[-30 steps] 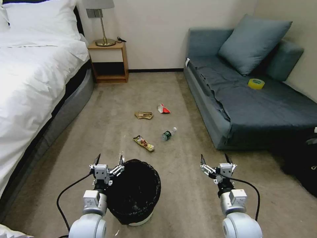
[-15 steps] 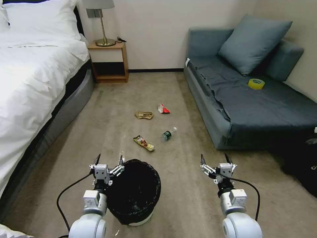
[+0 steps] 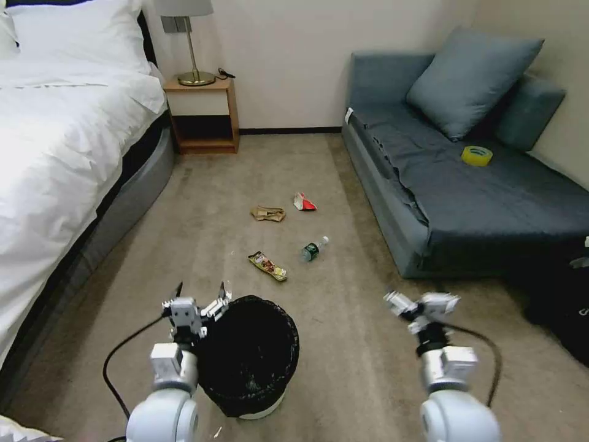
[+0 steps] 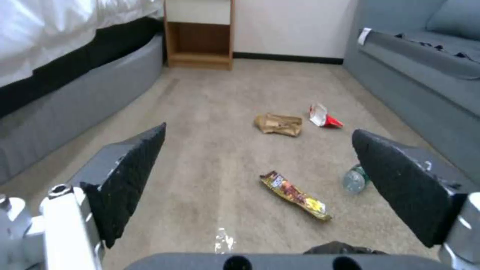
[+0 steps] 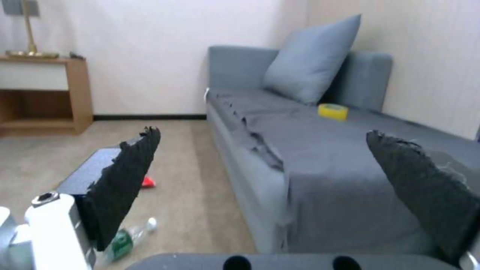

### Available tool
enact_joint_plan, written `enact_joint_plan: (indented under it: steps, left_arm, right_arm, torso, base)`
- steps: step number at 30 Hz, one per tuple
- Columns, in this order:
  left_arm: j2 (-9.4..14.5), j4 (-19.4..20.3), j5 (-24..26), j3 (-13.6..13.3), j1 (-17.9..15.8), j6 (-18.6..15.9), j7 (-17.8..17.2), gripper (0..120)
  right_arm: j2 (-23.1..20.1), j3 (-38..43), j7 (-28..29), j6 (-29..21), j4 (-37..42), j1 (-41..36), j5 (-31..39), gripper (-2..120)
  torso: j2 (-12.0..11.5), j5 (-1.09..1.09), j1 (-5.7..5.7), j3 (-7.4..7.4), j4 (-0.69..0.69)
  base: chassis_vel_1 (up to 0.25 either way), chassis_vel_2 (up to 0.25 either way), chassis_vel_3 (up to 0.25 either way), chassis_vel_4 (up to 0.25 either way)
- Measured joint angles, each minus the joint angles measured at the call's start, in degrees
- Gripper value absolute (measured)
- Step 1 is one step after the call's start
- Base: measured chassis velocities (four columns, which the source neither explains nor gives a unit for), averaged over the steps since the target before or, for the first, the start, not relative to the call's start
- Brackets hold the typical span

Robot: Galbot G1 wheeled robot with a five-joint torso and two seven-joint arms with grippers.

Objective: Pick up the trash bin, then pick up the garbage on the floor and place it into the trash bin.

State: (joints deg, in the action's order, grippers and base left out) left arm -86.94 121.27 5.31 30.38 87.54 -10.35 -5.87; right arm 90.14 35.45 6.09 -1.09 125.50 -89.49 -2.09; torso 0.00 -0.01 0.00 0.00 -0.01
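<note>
- The trash bin (image 3: 250, 355) sits on the carpet right in front of the robot, upright, black liner bag puffed over the rim, white base peeking out at the bottom.
- The left gripper (image 3: 200, 290) hangs at the bin's far-left rim, just beside it. One fingertip looks like it's over the edge of the liner, but I can't tell if it's actually touching. Jaws are spread wide with nothing in them. The left wrist view shows both pads far apart, with the snack wrapper, tan paper and red-white packet on the carpet seen between them.
- The right gripper (image 3: 422, 302) is well off to the bin's right, over bare floor near the sofa (image 3: 466, 202), also spread wide and empty.
- So the left arm is clearly the nearer one for the bin. The rim lies to the right of and below its jaws. My guess is one finger has to go inside the liner and one outside the wall, since the whole bin is wider than the opening.
- Garbage is all on the floor beyond the bin: the snack wrapper (image 3: 267, 266) is closest, lying diagonally, and the bottle (image 3: 313, 248) is on its side just right of it, cap pointing away. The tan paper (image 3: 267, 213) and red-white packet (image 3: 304, 202) are farther back, near each other.
- None of it is in the bin yet, and the bin isn't lifted.
</note>
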Motion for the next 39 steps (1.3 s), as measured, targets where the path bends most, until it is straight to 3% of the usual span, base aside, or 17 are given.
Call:
enact_joint_plan:
  steps: [10, 14, 15, 18, 19, 24, 32, 37, 39]
  left_arm:
    - [4.6, 5.8, 2.8, -0.3, 2.1, -5.4, -6.0, 100]
    - [7.0, 11.7, 9.9, -0.9, 2.6, -14.8, -11.1, 100]
    - [7.0, 11.7, 9.9, -0.9, 2.6, -14.8, -11.1, 100]
    - [8.3, 15.0, 15.9, -1.7, 2.4, -23.2, -14.7, 100]
    - [8.3, 15.0, 15.9, -1.7, 2.4, -23.2, -14.7, 100]
    - [9.5, 17.4, 22.7, -1.7, 1.6, -31.0, -20.4, 100]
    - [10.0, 16.4, 24.6, -1.2, 1.0, -32.5, -24.0, 100]
    - [10.3, 12.1, 25.9, -1.4, 0.8, -32.4, -24.7, 100]
    - [10.8, 10.8, 29.0, -2.0, 1.1, -32.3, -26.4, 100]
  right_arm:
    - [0.1, 0.0, 0.4, 0.5, -0.2, 0.2, 0.1, 100]
    - [0.0, 0.0, 0.4, 0.5, -0.4, 0.3, 0.2, 100]
    - [0.0, 0.0, 0.4, 0.5, -0.4, 0.3, 0.2, 100]
    - [0.0, -0.1, 0.5, 0.5, -0.4, 0.3, 0.2, 100]
    - [0.0, -0.1, 0.5, 0.5, -0.4, 0.3, 0.2, 100]
    - [0.1, -0.1, 0.5, 0.5, -0.2, 0.5, 0.4, 100]
    - [0.2, 0.0, 0.6, 0.6, -0.5, 0.4, 0.3, 100]
    - [0.3, 0.0, 0.6, 0.6, -0.7, 0.5, 0.2, 100]
    - [0.2, 0.0, 0.6, 0.6, -0.8, 0.6, 0.2, 100]
  torso:
    - [0.0, 0.01, 0.00, 0.00, 0.01]
    - [0.0, 0.01, 0.00, 0.00, 0.01]
    - [0.0, 0.01, 0.00, 0.00, 0.01]
    - [0.0, 0.01, 0.00, 0.00, 0.01]
    - [0.0, 0.01, 0.00, 0.00, 0.01]
    - [0.0, 0.01, 0.00, 0.00, 0.01]
    - [0.0, 0.01, 0.00, 0.00, 0.01]
    - [0.0, 0.01, 0.00, 0.00, 0.01]
    - [0.0, 0.01, 0.00, 0.00, 0.01]
  base:
    - [0.000, 0.000, 0.000, 0.000]
    - [0.000, 0.000, 0.000, 0.000]
    - [0.000, 0.000, 0.000, 0.000]
    - [0.000, 0.000, 0.000, 0.000]
    - [0.000, 0.000, 0.000, 0.000]
    - [0.000, 0.000, 0.000, 0.000]
    - [0.000, 0.000, 0.000, 0.000]
    - [0.000, 0.000, 0.000, 0.000]
    - [0.000, 0.000, 0.000, 0.000]
